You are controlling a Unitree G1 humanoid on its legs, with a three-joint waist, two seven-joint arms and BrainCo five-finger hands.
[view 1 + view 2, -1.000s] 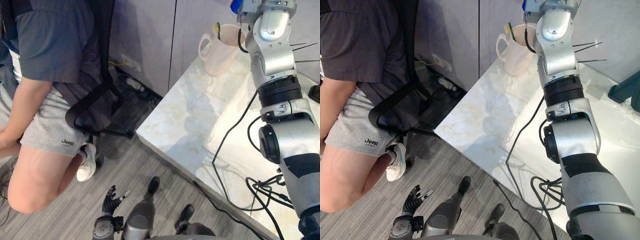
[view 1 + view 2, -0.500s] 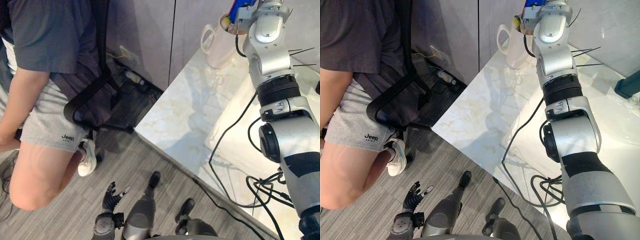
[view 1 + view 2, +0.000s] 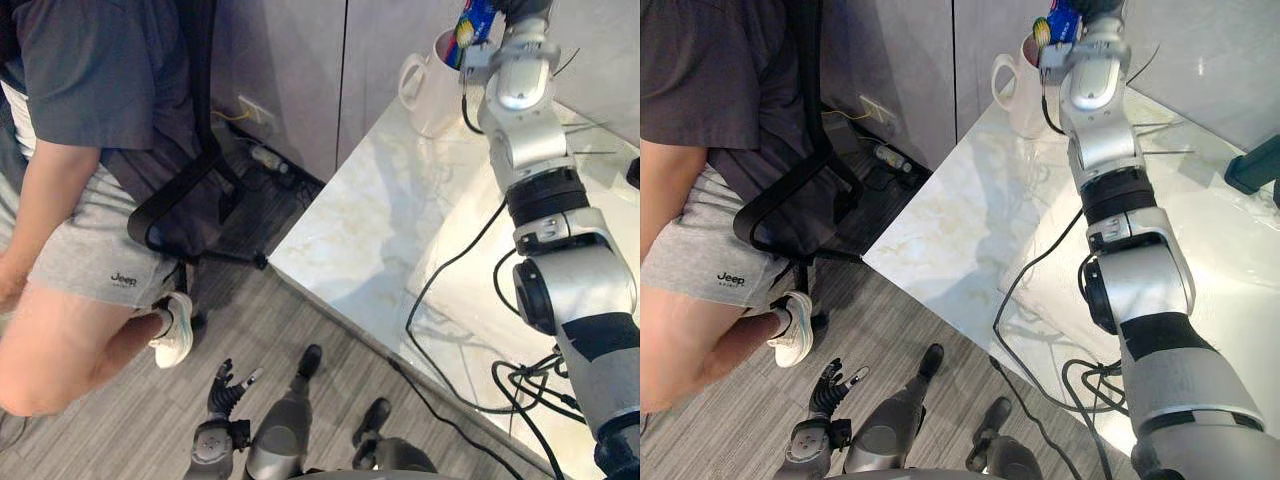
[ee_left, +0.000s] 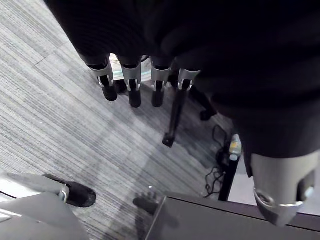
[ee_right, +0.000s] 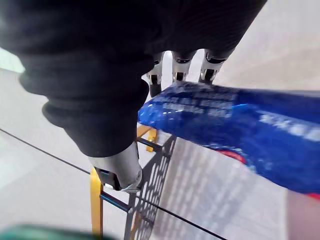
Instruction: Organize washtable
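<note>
Far corner of the table (image 3: pixel 370 230): a white mug (image 3: pixel 432 95) stands there.
Right hand (image 5: pixel 176 70): up over the mug, fingers and thumb spread wide, letting go of a blue tube (image 5: pixel 240 135).
Tube: tilted, its lower end in the mug.
Left hand (image 3: pixel 222 388): low above the floor (image 3: pixel 120 440), fingers loose, holding nothing.
Person (image 3: pixel 90 150): sits on a black chair (image 3: pixel 175 215) beside the table.

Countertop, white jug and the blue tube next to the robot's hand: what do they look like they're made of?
Countertop: polished marble or marble-look stone, pale with faint veins and soft reflections. White jug: probably glazed ceramic, smooth with a thick handle; plastic is possible. Blue tube, next to the open right hand: glossy soft plastic or laminate, shiny printed skin.
</note>
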